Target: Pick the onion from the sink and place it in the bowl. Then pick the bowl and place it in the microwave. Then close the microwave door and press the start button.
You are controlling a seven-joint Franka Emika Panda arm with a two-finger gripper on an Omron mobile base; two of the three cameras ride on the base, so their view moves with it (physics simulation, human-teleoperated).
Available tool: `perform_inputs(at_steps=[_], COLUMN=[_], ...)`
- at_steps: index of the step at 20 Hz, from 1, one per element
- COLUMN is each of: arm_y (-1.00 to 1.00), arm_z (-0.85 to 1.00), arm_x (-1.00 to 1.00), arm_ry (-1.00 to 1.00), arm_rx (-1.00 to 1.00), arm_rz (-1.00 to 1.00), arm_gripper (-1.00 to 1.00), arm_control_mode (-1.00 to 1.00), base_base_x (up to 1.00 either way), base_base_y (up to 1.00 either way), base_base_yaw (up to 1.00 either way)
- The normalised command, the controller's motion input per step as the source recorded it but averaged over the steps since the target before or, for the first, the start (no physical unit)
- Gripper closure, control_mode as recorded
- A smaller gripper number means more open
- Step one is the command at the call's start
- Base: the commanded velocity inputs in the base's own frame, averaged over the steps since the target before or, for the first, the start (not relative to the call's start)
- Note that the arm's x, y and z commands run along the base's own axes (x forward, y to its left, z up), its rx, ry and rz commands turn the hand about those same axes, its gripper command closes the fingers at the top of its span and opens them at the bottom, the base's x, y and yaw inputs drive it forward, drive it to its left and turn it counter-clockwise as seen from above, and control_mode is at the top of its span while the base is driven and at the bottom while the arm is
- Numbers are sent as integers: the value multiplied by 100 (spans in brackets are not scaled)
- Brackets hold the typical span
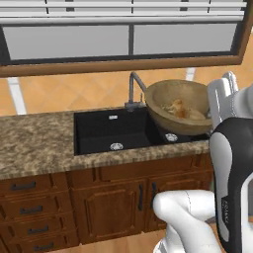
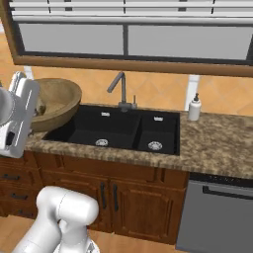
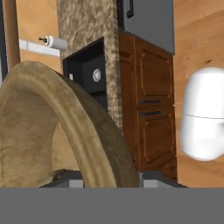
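Observation:
The tan wooden bowl (image 1: 168, 99) hangs tilted in the air over the right end of the black sink (image 1: 99, 129), its opening turned toward the left base camera. The yellowish onion (image 1: 181, 108) lies inside it. My gripper (image 3: 109, 177) is shut on the bowl's thick rim (image 3: 94, 135), which runs up between the two fingertips in the hand view. In the right base view the bowl (image 2: 57, 99) floats left of the sink (image 2: 118, 123), beside my hand (image 2: 20, 113). The microwave and its door are out of view.
A grey faucet (image 2: 118, 86) stands behind the sink, just left of the bowl in the left base view. A white soap dispenser (image 2: 194, 107) sits on the granite counter (image 2: 217, 143) to the right. Wooden cabinets (image 1: 108, 207) and a grey dishwasher (image 2: 217, 212) lie below.

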Motion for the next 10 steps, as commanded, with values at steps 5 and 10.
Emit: perform_inputs(at_steps=[5, 10], arm_y=[0, 0], arm_z=[0, 0], arm_x=[0, 0], arm_ry=[0, 0], arm_rx=[0, 0], arm_rz=[0, 0], arm_gripper=[100, 100], arm_control_mode=[100, 100], base_base_x=[-37, -33], base_base_y=[0, 3], base_base_yaw=[-1, 10])
